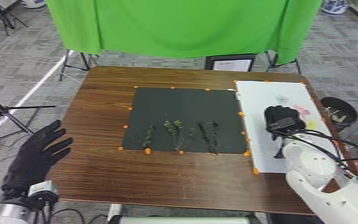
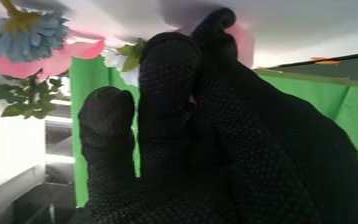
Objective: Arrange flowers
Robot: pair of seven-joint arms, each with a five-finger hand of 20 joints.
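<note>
The right robot hand [image 1: 284, 118] is near a many-petalled, dusty-blue flower [image 2: 29, 41].

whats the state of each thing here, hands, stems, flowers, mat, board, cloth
left hand: open, raised at the table's left
right hand: over the white board
leafy stems: lying side by side
blue flower: in bloom
pink flower: in bloom, partly hidden
dark mat: flat
white board: flat
green cloth: hanging

I count one bench [image 1: 158, 186], one dark mat [image 1: 184, 104], one white board [image 1: 254, 100], at least four green sprigs [image 1: 177, 131], one blue flower [image 2: 26, 41], at least two pink flowers [image 2: 55, 63].
</note>
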